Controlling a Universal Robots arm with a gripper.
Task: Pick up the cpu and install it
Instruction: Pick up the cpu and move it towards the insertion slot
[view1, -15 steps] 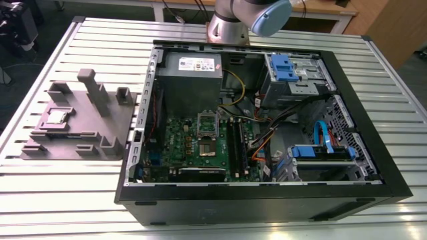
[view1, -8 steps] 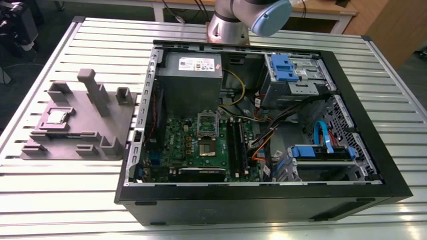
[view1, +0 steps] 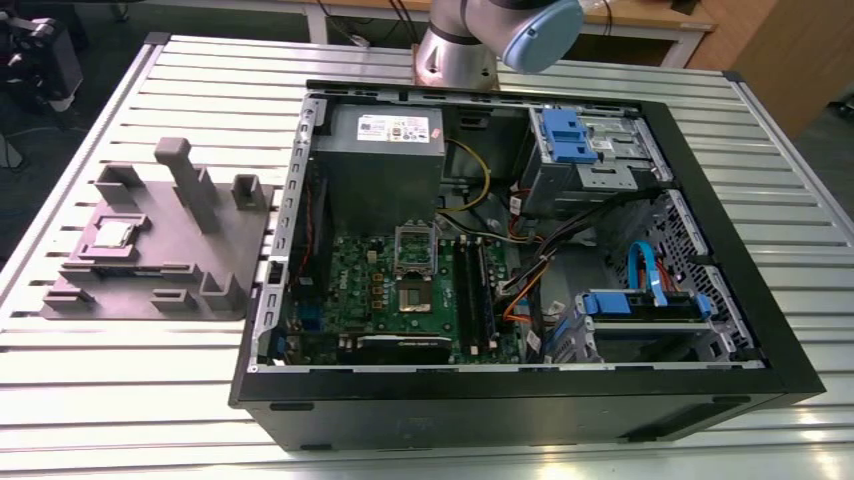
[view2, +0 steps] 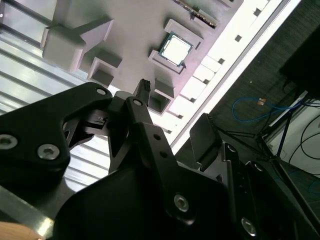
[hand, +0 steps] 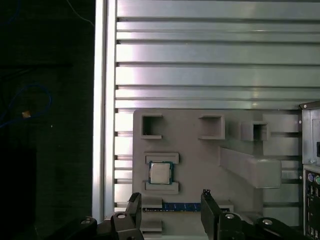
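The cpu (view1: 114, 235) is a small square chip with a shiny metal top. It lies flat in a recess of the grey fixture block (view1: 200, 260), on the exterior view's left. Both wrist views look down on the cpu (hand: 160, 173) (view2: 176, 49) from well above. My gripper (hand: 170, 197) (view2: 174, 107) hangs over the fixture, open, with nothing between its black fingers (hand: 206, 196). It touches nothing. The silver socket frame (view1: 416, 243) stands on the green motherboard (view1: 374, 280) inside the open computer case.
The black computer case (view1: 747, 330) lies open on the slatted metal table (view1: 120, 400), with a grey power supply (view1: 380, 140), blue drive bays (view1: 567, 135) and loose cables inside. Posts and blocks rise from the fixture (view1: 180, 165). The table edge (hand: 105, 100) borders dark floor.
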